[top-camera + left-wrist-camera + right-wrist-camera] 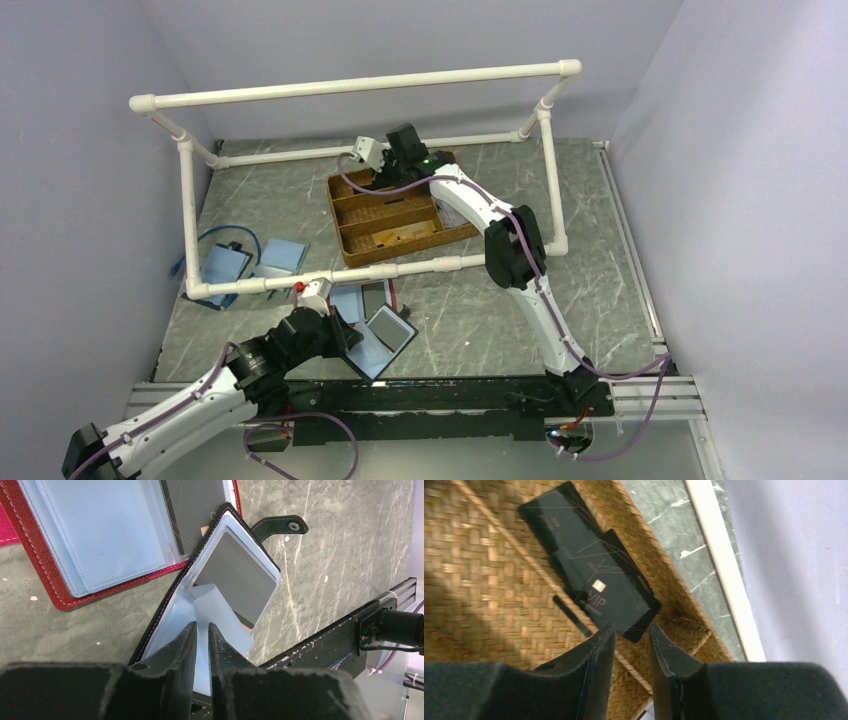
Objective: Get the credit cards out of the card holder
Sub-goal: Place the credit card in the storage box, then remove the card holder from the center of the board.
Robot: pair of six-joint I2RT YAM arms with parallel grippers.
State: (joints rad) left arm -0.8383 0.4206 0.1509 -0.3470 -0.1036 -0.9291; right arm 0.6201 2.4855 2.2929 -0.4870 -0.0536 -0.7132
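The near end of the card holder (172, 615) lay hidden behind the left gripper (201, 630), and a clear flap (210, 600) covered one corner of the dark card (235, 577) inside the card holder. Beside the card holder, the red-edged wallet (45, 577) ran past the wrist view's edge. Far beyond the card holder, print on the black cards (594, 575) was mostly too fine to read.

Your grey marbled table (600, 290) holds a white pipe frame (330, 275) that stands across it. Directly below your right gripper (631, 630) sits a woven tray (400, 250). At your left gripper (201, 627) the black-edged card holder (235, 575) lies open, overlapping a red-edged holder (100, 535) just beyond the fingertips. Well to that gripper's left, a blue-edged holder (225, 268) and a pale blue rectangle (283, 255) lie flat, side by side.
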